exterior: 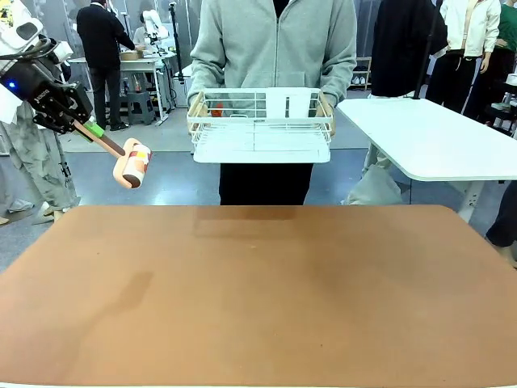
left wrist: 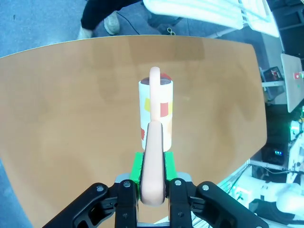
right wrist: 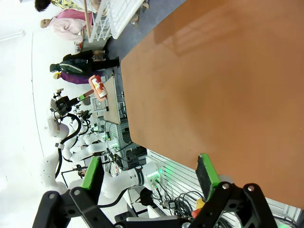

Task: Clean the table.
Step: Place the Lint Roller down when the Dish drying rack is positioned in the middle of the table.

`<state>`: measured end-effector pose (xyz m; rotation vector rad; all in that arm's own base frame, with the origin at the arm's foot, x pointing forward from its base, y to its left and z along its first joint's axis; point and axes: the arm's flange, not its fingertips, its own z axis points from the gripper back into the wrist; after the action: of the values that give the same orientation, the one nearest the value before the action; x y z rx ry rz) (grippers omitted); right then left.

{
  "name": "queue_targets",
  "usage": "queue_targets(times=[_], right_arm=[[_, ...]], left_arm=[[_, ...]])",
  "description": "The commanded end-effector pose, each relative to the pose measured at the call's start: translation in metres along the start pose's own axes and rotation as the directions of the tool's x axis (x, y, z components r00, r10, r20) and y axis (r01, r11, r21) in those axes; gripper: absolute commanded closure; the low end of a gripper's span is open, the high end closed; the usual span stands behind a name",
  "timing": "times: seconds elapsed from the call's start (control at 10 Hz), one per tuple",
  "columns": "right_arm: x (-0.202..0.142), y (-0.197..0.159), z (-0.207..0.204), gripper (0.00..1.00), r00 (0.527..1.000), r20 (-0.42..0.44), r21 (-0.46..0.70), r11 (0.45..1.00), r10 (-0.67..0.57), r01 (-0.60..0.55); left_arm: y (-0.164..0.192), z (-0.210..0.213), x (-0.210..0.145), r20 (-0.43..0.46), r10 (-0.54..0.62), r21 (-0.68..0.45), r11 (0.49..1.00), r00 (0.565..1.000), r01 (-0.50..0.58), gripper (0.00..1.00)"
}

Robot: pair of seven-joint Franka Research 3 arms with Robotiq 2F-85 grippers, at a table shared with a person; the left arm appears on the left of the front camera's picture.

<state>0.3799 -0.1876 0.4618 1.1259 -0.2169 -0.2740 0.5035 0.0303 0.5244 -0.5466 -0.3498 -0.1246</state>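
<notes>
The table [exterior: 258, 299] has a bare reddish-brown top. High over its far left corner my left gripper [exterior: 87, 128] is shut on the pale handle of a lint roller [exterior: 132, 164], whose white drum carries red and yellow patches. The left wrist view looks down the handle to the roller [left wrist: 156, 111], which hangs above the table [left wrist: 71, 118], with my left gripper [left wrist: 153, 183] clamped on the handle's end. My right gripper [right wrist: 148, 166] stands open with nothing in it, beside the table's edge [right wrist: 228, 85]; the roller [right wrist: 99, 87] shows far off.
A person stands at the far side holding a white wire dish rack [exterior: 260, 125] in both hands above the table's far edge. A white-topped table [exterior: 436, 137] stands at the back right. Other people stand farther back.
</notes>
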Motion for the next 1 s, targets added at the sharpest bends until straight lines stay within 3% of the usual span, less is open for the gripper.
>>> queue_targets(times=[0.0, 0.9], right_arm=[[-0.0015, 0.0021, 0.0018, 0.0, 1.0, -0.004, 0.007, 1.0, 0.011, -0.011], [-0.0015, 0.0021, 0.0018, 0.0, 1.0, -0.004, 0.007, 1.0, 0.011, -0.011]], left_arm=[[0.0003, 0.0037, -0.0007, 0.002, 0.0, 0.0, 1.0, 1.0, 0.0, 0.78], [0.0003, 0.0037, -0.0007, 0.002, 0.0, 0.0, 1.0, 1.0, 0.0, 0.78]])
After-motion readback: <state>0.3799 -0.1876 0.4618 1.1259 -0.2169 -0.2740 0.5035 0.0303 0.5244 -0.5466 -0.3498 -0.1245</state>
